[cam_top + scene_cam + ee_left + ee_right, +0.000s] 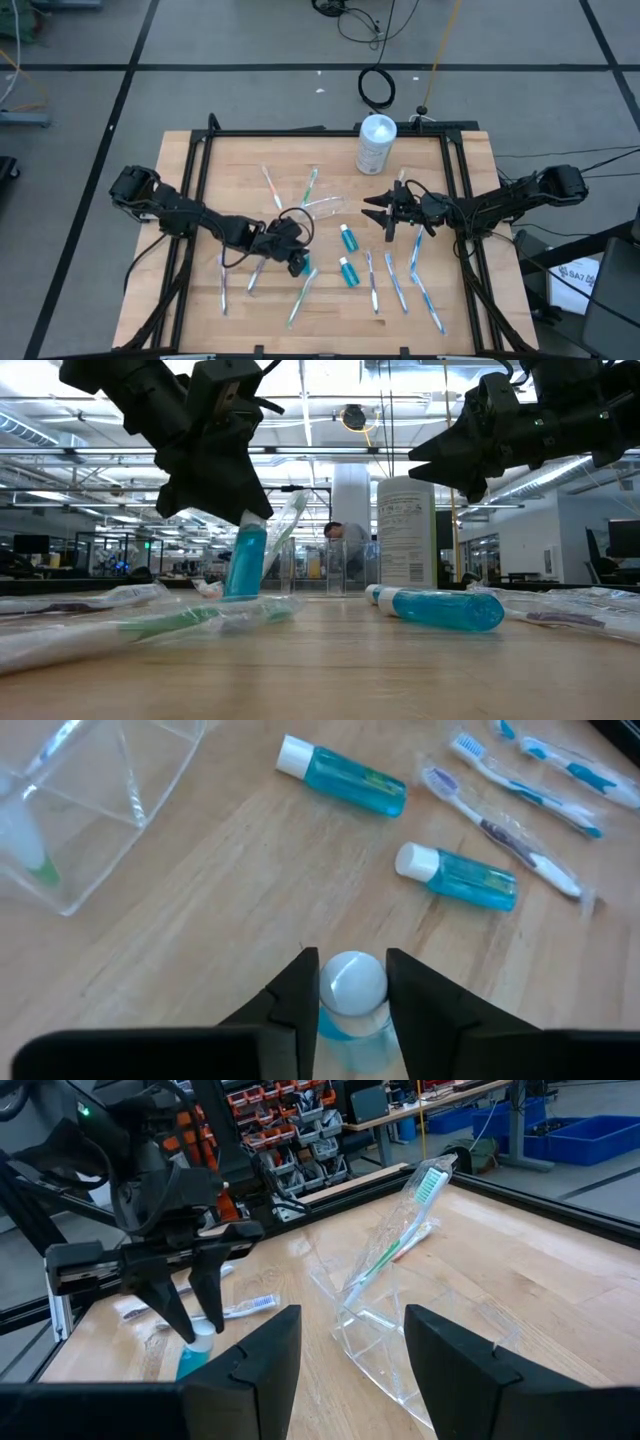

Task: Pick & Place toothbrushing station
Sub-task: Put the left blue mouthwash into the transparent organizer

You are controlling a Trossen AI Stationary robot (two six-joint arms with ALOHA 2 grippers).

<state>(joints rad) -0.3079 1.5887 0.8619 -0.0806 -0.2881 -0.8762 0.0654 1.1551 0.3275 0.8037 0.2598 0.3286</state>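
Observation:
My left gripper (297, 258) is shut on a small blue bottle with a white cap (245, 560), near the table's middle, left of centre. Two more blue bottles (348, 238) (348, 271) lie on their sides to its right. My right gripper (378, 213) is open and empty above the table, right of a clear plastic holder (322, 205). A wrapped green toothbrush (400, 1230) leans in the holder. Several wrapped toothbrushes (400, 285) lie flat on the wood. My left gripper pinches the bottle's cap end (354, 984) between its two fingers, one on each side. The fingers (225, 495) come from above, pointing down. The bottle hangs upright below them, cap up; a toothbrush in front hides whether its base touches the table.
A tall white canister (376, 143) stands at the table's far edge. More wrapped toothbrushes lie at the left (222, 285) and near the far side (270, 185). A black frame (330, 131) borders the wooden top.

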